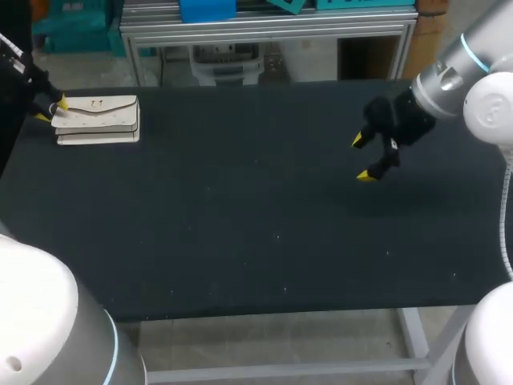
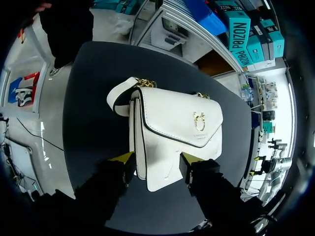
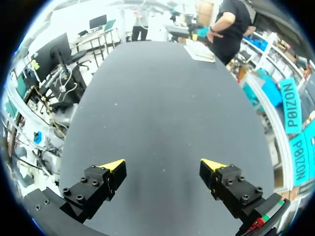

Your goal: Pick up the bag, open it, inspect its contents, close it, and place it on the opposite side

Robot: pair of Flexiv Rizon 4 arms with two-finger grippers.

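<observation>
Nearest, toward 3 o'clock on the table (image 1: 240, 233), the right gripper (image 1: 361, 158) hangs with its fingers spread wide, holding nothing. Farther off, at 10 o'clock, the bag (image 2: 172, 123) lies flat. It is white, with a dark-edged pointed flap, a gold clasp, gold chain and a white strap looped at its far end. The left gripper (image 2: 156, 158) clamps its near end from both sides.

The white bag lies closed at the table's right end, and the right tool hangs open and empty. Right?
Not quite: the head view shows the bag at the left end of the table, by the left tool. It is closed, and the right tool is open and empty.
</observation>
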